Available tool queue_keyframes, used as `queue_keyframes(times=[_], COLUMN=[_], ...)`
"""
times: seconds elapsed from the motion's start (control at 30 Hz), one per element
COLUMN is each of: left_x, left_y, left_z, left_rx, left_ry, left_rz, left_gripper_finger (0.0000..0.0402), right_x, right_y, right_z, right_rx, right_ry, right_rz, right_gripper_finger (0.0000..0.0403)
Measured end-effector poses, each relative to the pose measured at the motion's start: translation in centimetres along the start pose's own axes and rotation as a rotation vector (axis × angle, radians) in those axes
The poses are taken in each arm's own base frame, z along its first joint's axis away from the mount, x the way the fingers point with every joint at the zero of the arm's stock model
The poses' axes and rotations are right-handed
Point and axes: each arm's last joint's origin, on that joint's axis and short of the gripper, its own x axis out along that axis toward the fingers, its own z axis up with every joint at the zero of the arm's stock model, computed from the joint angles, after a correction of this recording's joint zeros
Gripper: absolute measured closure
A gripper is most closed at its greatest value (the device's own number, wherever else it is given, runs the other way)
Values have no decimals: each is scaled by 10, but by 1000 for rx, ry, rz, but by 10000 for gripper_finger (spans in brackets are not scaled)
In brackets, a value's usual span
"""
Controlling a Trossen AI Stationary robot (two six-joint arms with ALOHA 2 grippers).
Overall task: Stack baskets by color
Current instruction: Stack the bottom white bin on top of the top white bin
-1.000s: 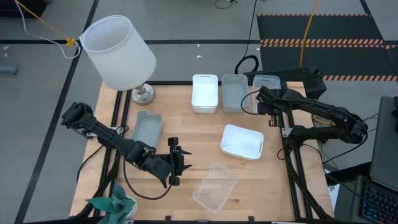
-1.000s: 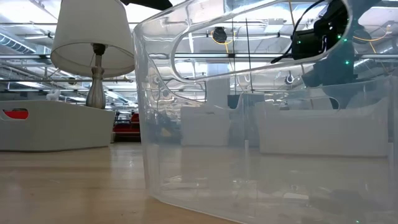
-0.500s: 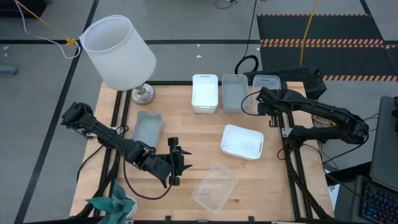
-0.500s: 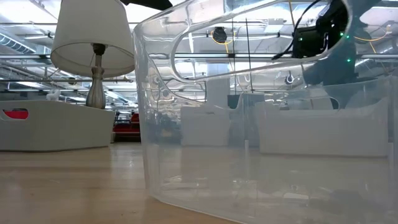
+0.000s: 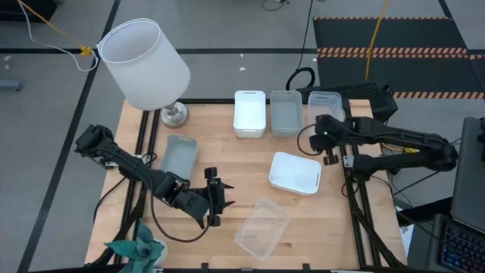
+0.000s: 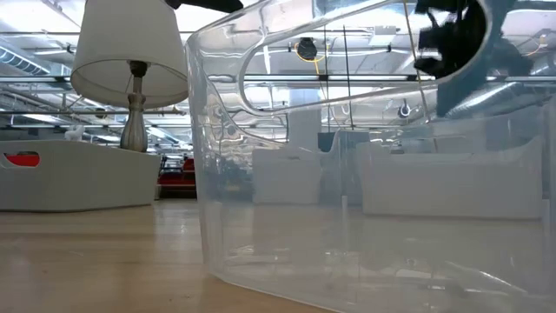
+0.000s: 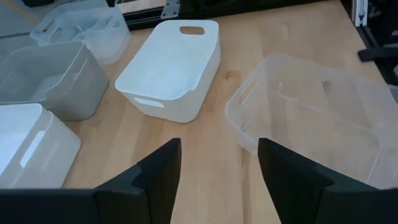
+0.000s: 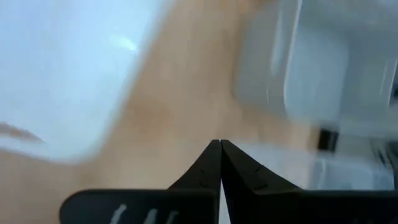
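While the left gripper [image 5: 214,199] waits open near the loose clear basket [image 5: 262,227], the empty, clenched right gripper [image 5: 327,148] hovers beside the loose white basket [image 5: 295,172], seemingly between pickups, and must open first.

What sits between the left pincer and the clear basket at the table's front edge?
Nothing visible. The left pincer is open and empty, and only bare table separates it from the clear basket. The loose white basket lies off to the side, beyond that path.
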Motion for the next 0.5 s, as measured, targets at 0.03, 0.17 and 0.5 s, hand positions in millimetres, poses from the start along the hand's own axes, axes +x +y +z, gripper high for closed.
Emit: queue_keyframes(times=[0.03, 0.17, 0.5], left_x=[1, 4, 8], left_y=[-1, -8, -24], left_z=[0, -5, -14], left_rx=[-6, -2, 8], left_ry=[1, 17, 45], left_rz=[-1, -9, -30], left_gripper_finger=[188, 188, 188], right_x=[-5, -18, -34], right_y=[2, 18, 86], right_z=[6, 27, 55], right_rx=[-2, -65, -251], right_ry=[-35, -119, -60], right_rz=[16, 102, 291], right_gripper_finger=[403, 403, 401])
